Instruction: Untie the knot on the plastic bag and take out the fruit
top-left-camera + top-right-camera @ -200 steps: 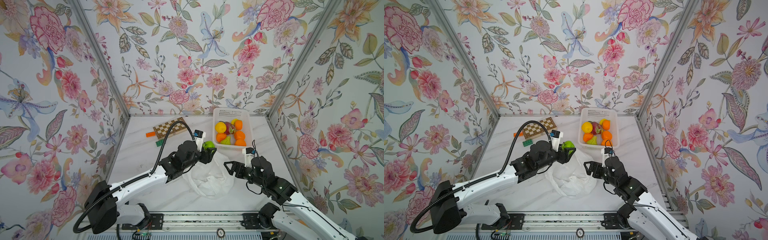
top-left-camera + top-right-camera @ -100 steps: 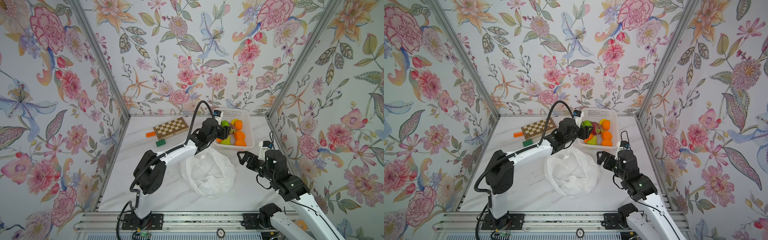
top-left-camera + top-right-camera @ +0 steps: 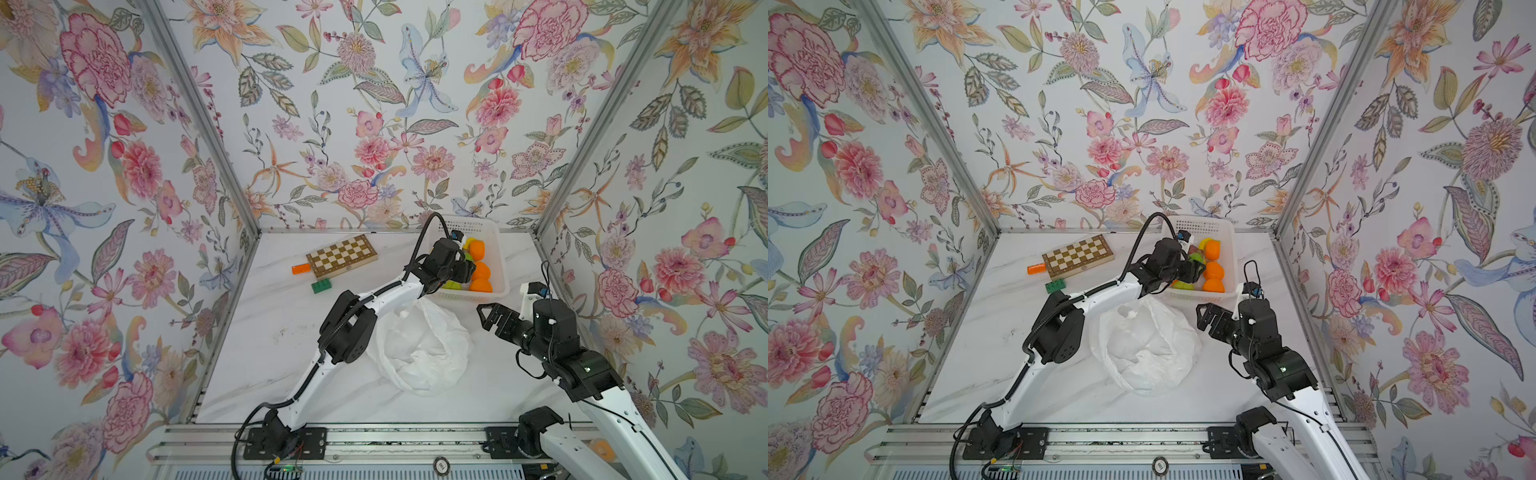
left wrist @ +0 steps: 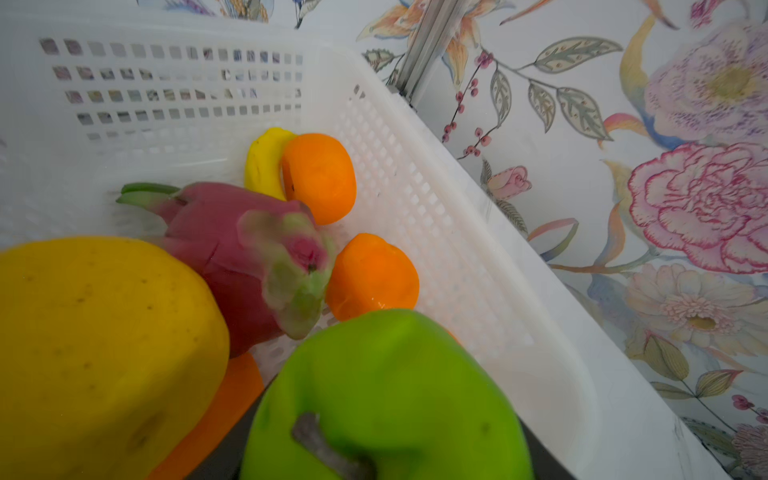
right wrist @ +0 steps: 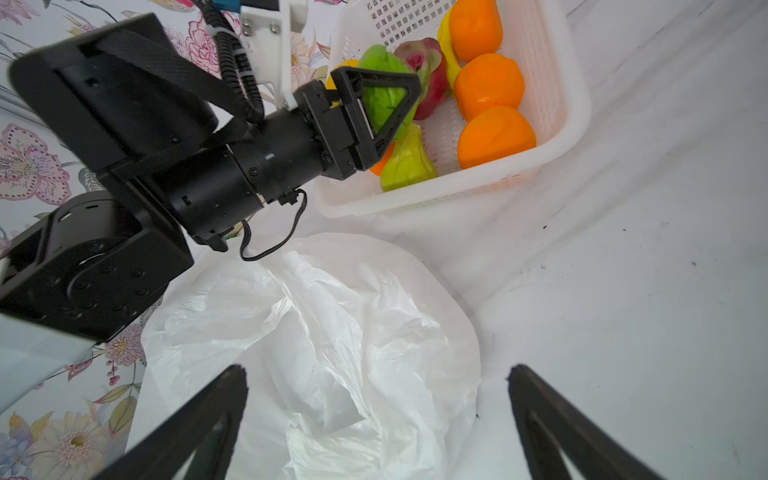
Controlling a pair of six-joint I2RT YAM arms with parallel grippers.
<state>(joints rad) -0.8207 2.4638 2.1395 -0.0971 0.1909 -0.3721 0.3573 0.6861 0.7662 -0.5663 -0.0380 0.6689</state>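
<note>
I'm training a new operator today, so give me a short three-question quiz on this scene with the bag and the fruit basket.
1. True or false: the right gripper is shut on the plastic bag.
2. What does the left gripper hold? A banana, B green apple, C orange.
3. Fill in: the left gripper is over the white ____.
Key: 1 false, it is open. 2 B. 3 basket.
</note>
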